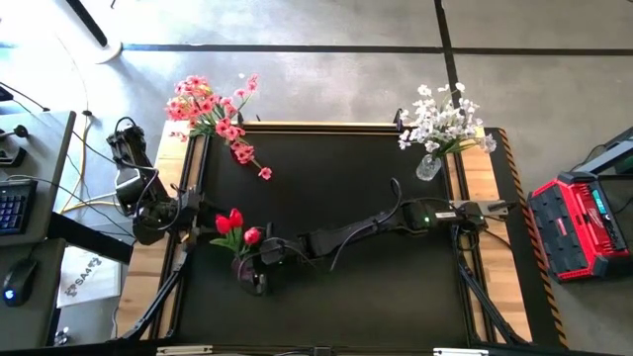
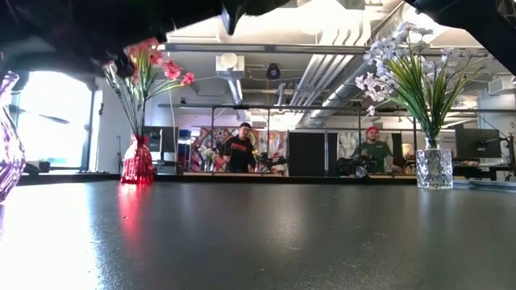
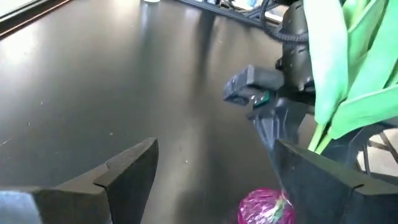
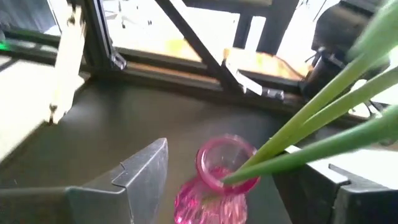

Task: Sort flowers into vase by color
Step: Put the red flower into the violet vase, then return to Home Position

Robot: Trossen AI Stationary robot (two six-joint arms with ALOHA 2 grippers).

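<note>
- The red tulip-like buds [image 1: 235,225] stand with their green stems [image 4: 311,127] already down the neck of a pink glass vase [image 4: 219,180] at the near left of the black table [image 1: 346,168].
- The right gripper [image 1: 259,265] reaches across from the right side to this vase. Its jaws stand wide and hold nothing, and the stems rise slantwise through the gap between them, touching neither finger as far as the right wrist view shows.
- The stems' long axis runs up and away from the vase mouth, so a withdrawal looks to call for backing off along the open gap, not across it.
- The left gripper [image 1: 188,220] waits just left of the same vase, jaws spread and empty, with the vase [image 3: 267,208] low between its fingertips and the tulip leaves [image 3: 348,68] beside one finger.
- It is the nearer of the two to the table's left edge.
- Pink blossoms [image 1: 210,111] fill a red vase [image 2: 137,161] at the far left; white blossoms [image 1: 443,117] fill a clear vase [image 1: 429,166] at the far right.
- No loose stem shows on the table, so the sorting looks near done.
</note>
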